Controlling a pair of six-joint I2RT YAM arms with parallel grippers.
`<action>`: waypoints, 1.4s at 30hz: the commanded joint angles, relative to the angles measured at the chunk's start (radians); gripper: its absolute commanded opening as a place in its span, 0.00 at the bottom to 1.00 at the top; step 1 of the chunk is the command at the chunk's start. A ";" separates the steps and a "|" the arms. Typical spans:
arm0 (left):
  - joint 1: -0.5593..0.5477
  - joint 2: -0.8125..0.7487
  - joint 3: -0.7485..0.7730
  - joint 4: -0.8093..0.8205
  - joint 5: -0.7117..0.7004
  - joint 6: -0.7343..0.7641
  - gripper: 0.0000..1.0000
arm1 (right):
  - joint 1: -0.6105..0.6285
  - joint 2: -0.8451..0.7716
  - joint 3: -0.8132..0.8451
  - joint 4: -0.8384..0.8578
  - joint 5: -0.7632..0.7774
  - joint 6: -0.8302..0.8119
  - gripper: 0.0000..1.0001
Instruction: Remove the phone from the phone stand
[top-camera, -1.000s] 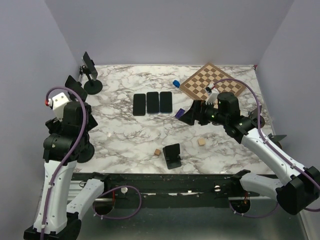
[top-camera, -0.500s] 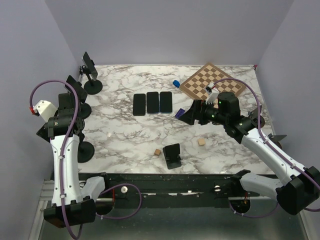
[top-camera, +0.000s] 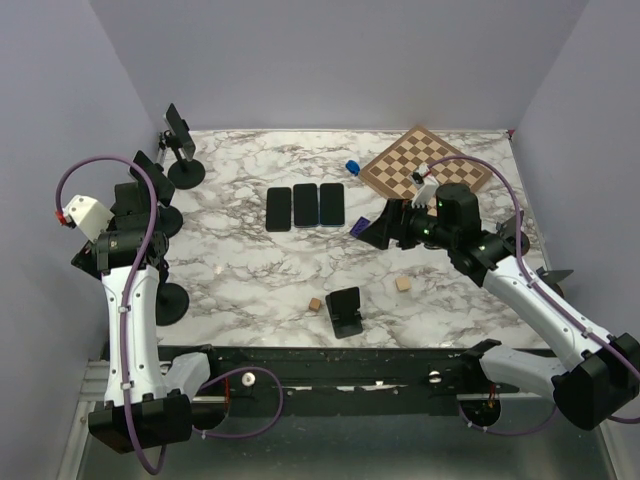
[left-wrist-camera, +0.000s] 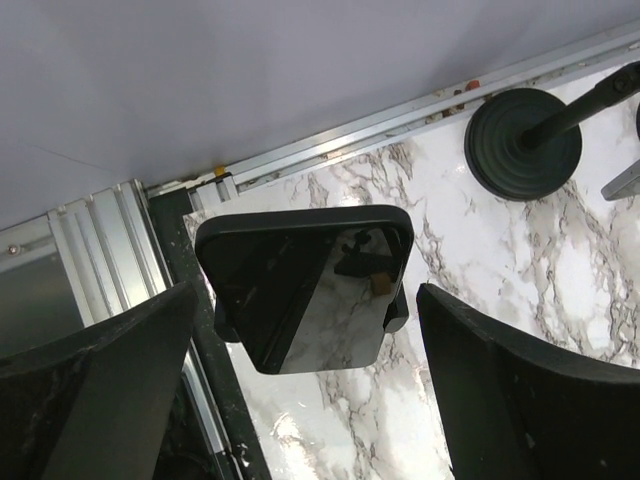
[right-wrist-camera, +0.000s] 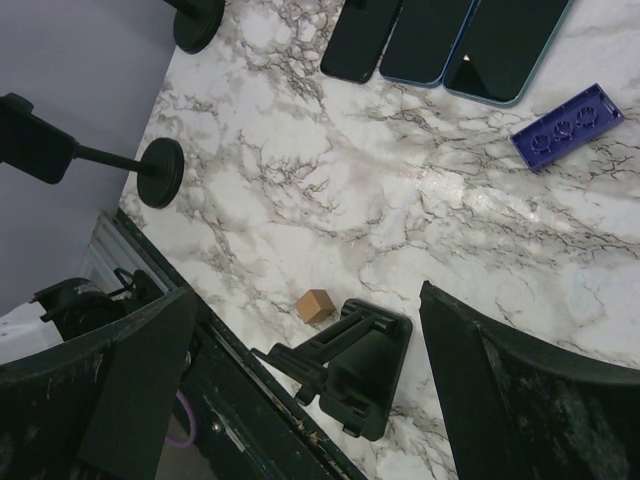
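Observation:
In the left wrist view a black phone (left-wrist-camera: 300, 285) with a glossy screen sits in the clamp of a phone stand, over the table's near left corner. My left gripper (left-wrist-camera: 305, 335) is open above it, with one finger (left-wrist-camera: 110, 370) on each side and not touching it. In the top view the left gripper (top-camera: 137, 240) hangs over the left table edge and hides that phone. My right gripper (top-camera: 376, 232) is open and empty above mid-table; in its own view it (right-wrist-camera: 308, 295) looks down on the marble.
Round stand bases (top-camera: 170, 300) (top-camera: 187, 173) and a second mounted phone (top-camera: 177, 125) stand along the left edge. Three phones (top-camera: 305, 205) lie flat mid-table. There is also a folding stand (top-camera: 345, 310), wooden cubes (top-camera: 315, 304) (top-camera: 403, 284), a purple block (top-camera: 358, 226) and a chessboard (top-camera: 425, 165).
My left arm swung left and slightly down from its folded pose a second ago and now sits over the left-edge stand. It has barely moved in the last half second. The right arm is still.

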 joint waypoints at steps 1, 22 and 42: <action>0.006 0.003 -0.003 0.045 -0.071 -0.020 0.99 | 0.004 0.001 0.051 -0.041 -0.014 -0.020 1.00; 0.007 0.036 -0.084 0.162 -0.115 -0.011 0.99 | 0.003 0.061 0.183 -0.128 -0.064 0.033 1.00; 0.003 -0.099 -0.178 0.354 0.081 0.184 0.27 | 0.037 0.080 0.159 -0.139 0.015 0.014 1.00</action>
